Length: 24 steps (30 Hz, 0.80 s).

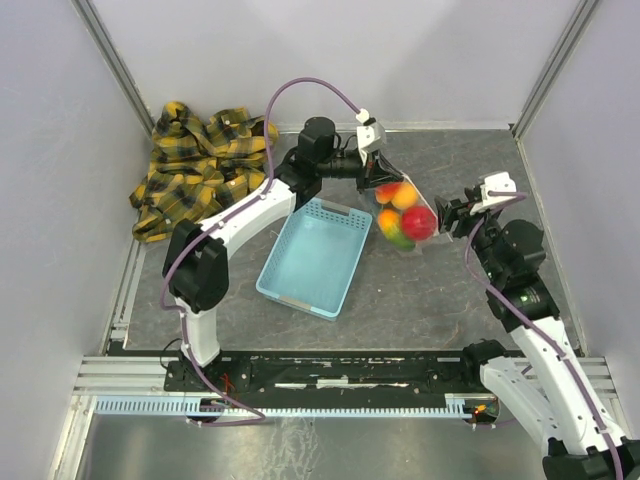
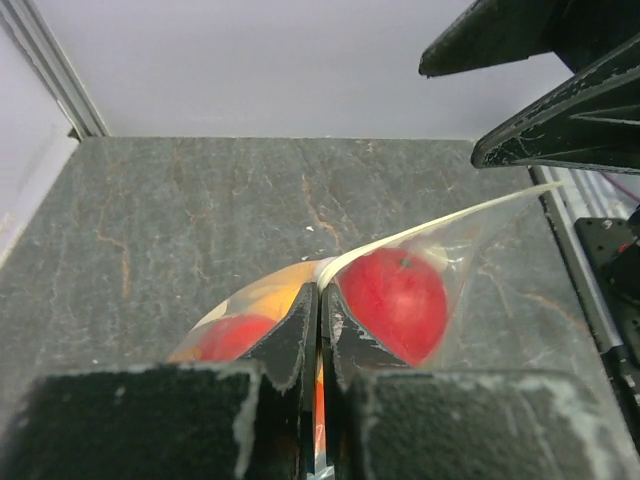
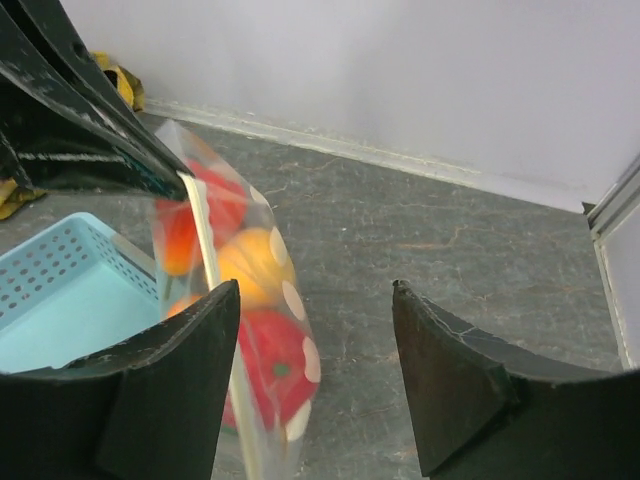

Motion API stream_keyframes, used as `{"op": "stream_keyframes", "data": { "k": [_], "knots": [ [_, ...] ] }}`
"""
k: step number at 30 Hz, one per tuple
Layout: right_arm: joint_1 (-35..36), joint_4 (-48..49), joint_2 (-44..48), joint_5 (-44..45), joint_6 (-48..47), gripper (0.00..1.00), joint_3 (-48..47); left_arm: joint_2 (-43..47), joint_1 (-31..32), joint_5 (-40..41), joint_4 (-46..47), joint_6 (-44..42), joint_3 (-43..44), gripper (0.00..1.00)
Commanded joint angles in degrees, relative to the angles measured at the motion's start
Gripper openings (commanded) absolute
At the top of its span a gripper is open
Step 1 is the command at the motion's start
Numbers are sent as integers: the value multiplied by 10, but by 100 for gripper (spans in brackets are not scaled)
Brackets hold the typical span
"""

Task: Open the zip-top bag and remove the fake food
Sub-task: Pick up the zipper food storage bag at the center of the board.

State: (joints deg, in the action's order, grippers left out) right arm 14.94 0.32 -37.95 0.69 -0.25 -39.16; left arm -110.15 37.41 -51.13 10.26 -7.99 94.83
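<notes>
The zip-top bag is a clear pouch with white oval dots, held up just right of the basket. Inside it is the fake food: red, orange, yellow and green fruits. My left gripper is shut on the bag's white zip strip; in the left wrist view its jaws pinch the strip, with a red fruit behind them. My right gripper is open and empty at the bag's right end. In the right wrist view the bag hangs beside its left finger, the fruits showing through.
A light blue slotted basket lies on the grey table left of the bag, also in the right wrist view. A yellow plaid cloth is crumpled at the back left corner. White walls close in the back and sides.
</notes>
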Motion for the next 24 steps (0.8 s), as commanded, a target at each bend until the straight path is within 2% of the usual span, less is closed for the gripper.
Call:
{"op": "stream_keyframes", "data": {
  "k": [1,6,11,17,24],
  "knots": [
    [-3,-70,-21,-44,-7,72,-89,40,19,46,-28,80,13,3],
    [-3,-212,-80,-134,-25,76,-211,31,42,101,-76,93,38,3],
    [-3,-331,-137,-157,-49,77,-306,12,48,98,-117,126,79,3],
    [-3,-414,-170,-192,-72,75,-344,8,50,55,-149,164,90,3],
    [-2,-437,-186,-179,-102,74,-351,12,51,27,-196,162,84,3]
  ]
}}
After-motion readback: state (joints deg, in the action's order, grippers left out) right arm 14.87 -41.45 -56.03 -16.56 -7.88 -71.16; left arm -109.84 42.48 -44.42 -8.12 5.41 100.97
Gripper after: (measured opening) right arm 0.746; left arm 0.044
